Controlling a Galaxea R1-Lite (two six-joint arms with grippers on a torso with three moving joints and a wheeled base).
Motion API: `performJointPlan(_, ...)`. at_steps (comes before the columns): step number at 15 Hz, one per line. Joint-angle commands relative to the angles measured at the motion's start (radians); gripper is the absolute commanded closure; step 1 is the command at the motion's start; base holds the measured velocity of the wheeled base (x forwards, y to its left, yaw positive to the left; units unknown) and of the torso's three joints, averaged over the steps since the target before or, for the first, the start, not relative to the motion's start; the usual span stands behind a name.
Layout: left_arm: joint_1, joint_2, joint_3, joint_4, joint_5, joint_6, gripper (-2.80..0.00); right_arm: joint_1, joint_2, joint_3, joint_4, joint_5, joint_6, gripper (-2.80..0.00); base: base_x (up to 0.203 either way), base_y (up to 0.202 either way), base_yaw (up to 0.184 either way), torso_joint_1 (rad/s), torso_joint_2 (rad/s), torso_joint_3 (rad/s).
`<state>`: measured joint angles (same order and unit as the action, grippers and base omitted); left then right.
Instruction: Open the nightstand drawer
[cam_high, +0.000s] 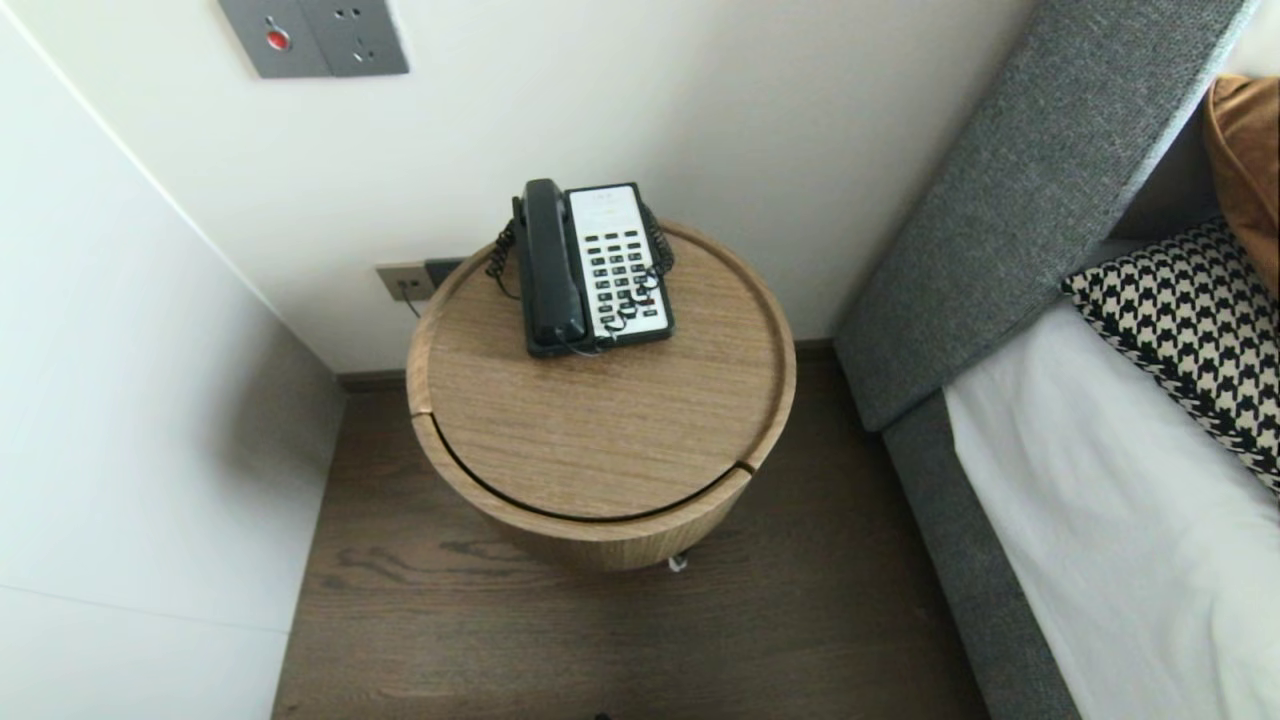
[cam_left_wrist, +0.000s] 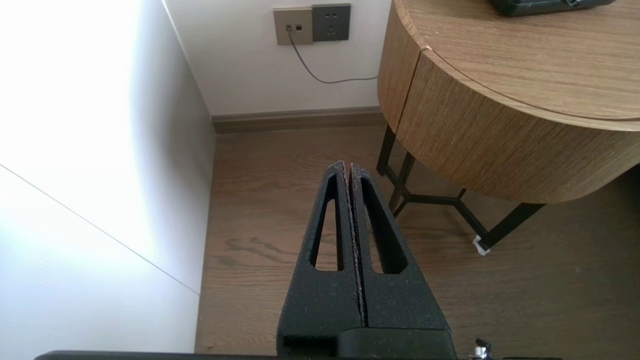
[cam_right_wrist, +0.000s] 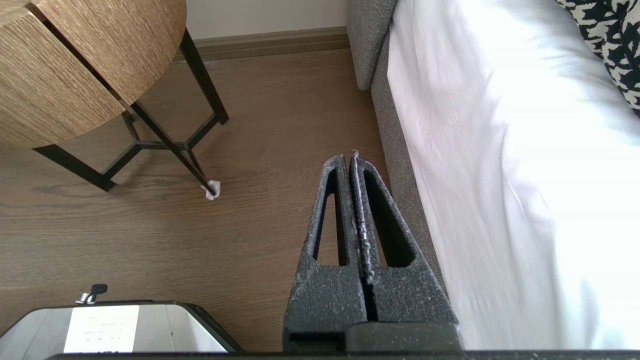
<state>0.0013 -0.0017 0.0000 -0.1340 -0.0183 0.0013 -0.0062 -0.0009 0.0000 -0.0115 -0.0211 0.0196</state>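
The phone (cam_high: 595, 268) sits on the far half of the round wooden counter (cam_high: 600, 440), close to the wall and about midway between the counter's left and right edges. Its long axis runs near to far, with the near end turned a little to the right. The dark handset (cam_high: 548, 265) lies in its cradle along the phone's left side, parallel to that axis, and the keypad is on the right.

Neither arm shows in the head view. The left gripper (cam_left_wrist: 347, 165) hangs low over the floor (cam_left_wrist: 280, 210), to the left of the counter and nearer than it. Its fingers (cam_left_wrist: 330, 225) are pressed together with nothing between them. From there the counter (cam_left_wrist: 500, 145) rises up and to the right, and only the phone's near edge (cam_left_wrist: 545, 5) peeks in above it.

The right gripper (cam_right_wrist: 349, 156) hangs just as low between the counter (cam_right_wrist: 75, 65) and the bed (cam_right_wrist: 500, 150), just beside the bed's grey side. Its fingers (cam_right_wrist: 325, 225) are likewise closed on nothing. The phone is hidden from it.

So the phone lies above, farther away and inward from both grippers. Both look about equally far from it, though the handset lies on the left gripper's side.
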Motion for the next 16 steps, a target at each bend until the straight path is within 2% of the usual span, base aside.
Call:
performJointPlan(1,0.000,-0.001,0.040,-0.001,0.000,0.000,0.00,0.000,-0.010,0.005,0.000,0.000,0.000,0.00,0.000,0.000,0.000,0.000,0.00,0.000)
performJointPlan(16,0.000,0.000,0.040,0.001,0.000,0.002,0.00,0.000,-0.010,0.005,-0.001,0.000,0.000,0.00,0.000,0.000,0.000,0.000,0.00,0.000)
